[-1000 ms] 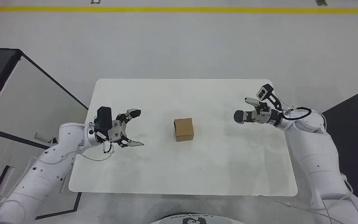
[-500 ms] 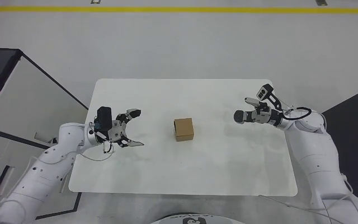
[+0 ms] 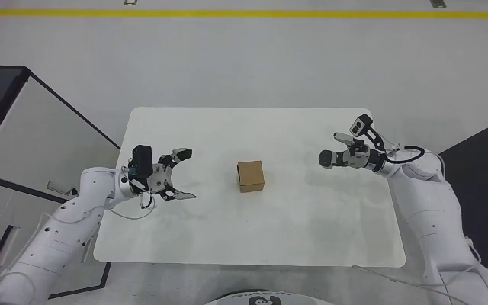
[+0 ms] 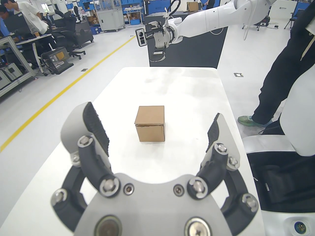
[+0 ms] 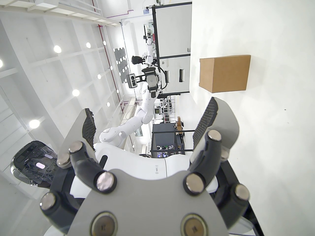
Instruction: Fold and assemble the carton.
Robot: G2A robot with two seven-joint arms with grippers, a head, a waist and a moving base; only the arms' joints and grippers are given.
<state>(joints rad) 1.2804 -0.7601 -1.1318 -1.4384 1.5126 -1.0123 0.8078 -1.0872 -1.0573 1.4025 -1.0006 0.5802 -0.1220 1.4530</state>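
Carton (image 3: 250, 175) stands closed; underside hidden, left tool (image 3: 187, 174) spread empty.

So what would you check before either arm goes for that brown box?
1. The carton stands upright near the middle of the table: ok.
2. The left gripper is open and apart from the carton: ok.
3. The right gripper is open and apart from the carton: ok.
4. The carton's top is folded down: ok.
5. Top flap fully tucked in, underside closed: cannot tell.
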